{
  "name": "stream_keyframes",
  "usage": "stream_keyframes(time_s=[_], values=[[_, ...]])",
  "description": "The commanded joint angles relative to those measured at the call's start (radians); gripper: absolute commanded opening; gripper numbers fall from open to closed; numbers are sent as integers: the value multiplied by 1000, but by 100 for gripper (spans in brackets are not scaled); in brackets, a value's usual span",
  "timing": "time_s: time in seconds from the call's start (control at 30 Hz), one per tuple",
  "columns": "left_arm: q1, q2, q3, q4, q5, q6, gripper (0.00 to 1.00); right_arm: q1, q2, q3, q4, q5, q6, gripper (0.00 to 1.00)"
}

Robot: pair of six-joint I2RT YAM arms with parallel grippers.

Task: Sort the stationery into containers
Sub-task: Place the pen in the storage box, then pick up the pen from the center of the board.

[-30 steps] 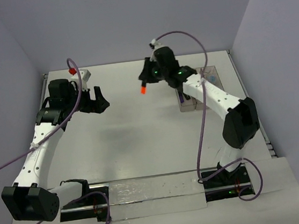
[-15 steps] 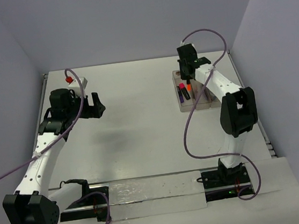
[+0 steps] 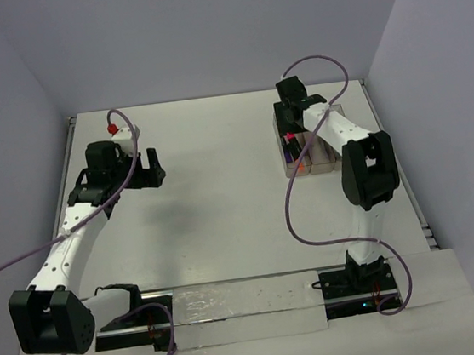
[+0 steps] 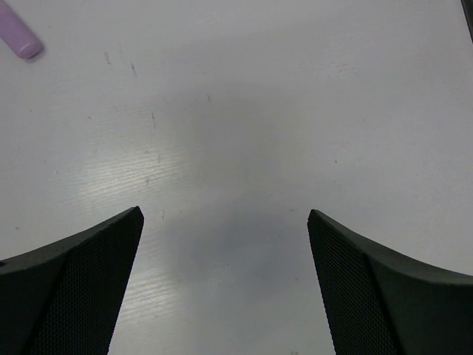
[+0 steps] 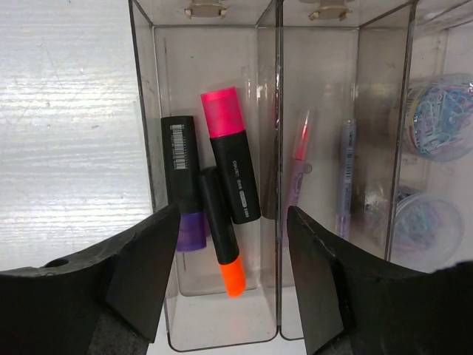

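Observation:
The containers (image 5: pixel 144 111) are clear bins joined in a row, seen from above in the right wrist view. In the left bin lie a purple-ended highlighter (image 5: pixel 183 181), a pink-ended highlighter (image 5: pixel 230 151) and an orange-ended highlighter (image 5: pixel 222 237), which rests between them. The middle bin holds a pink stick (image 5: pixel 298 174) and a lilac stick (image 5: pixel 344 177). Two round clear pots (image 5: pixel 440 118) sit in the right bin. My right gripper (image 5: pixel 233 214) hangs open just above the left bin, holding nothing. My left gripper (image 4: pixel 225 222) is open over bare table at the left (image 3: pixel 152 166). A pale pink piece (image 4: pixel 18 37) lies beyond it.
The bins (image 3: pixel 331 165) stand at the back right of the white table, near the right wall. Grey walls close the table on three sides. The right arm (image 3: pixel 365 171) reaches over the bins from the near side.
My right gripper carried the orange-ended highlighter from mid-table to over the bins and opened; the highlighter now lies in the left bin. The left arm shifted slightly.

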State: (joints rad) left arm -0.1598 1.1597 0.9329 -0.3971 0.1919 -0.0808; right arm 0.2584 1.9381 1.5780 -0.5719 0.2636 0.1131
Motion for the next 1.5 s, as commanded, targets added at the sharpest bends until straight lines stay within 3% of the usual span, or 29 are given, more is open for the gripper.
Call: stream_keyframes(time_s=[0.0, 0.17, 0.5, 0.73, 0.93, 1.17, 1.4, 1.47], values=[[18, 50, 44, 52, -49, -49, 99, 2, -52, 9, 3, -10, 4, 68], [50, 160, 147, 44, -117, -69, 99, 7, -175, -34, 25, -61, 37, 68], [151, 640, 651, -64, -354, -203, 97, 55, -466, -231, 131, -142, 112, 68], [198, 960, 951, -134, -473, -236, 97, 66, -581, -314, 159, -182, 148, 68], [198, 1106, 1035, -62, -517, -207, 98, 73, -623, -349, 153, -178, 152, 69], [192, 1226, 1100, -152, -568, -244, 97, 73, -614, -371, 164, -176, 159, 69], [175, 1228, 978, -164, -570, -246, 88, 73, -593, -356, 169, -207, 174, 69], [174, 1224, 960, -166, -543, -263, 80, 73, -593, -351, 166, -208, 174, 69]])
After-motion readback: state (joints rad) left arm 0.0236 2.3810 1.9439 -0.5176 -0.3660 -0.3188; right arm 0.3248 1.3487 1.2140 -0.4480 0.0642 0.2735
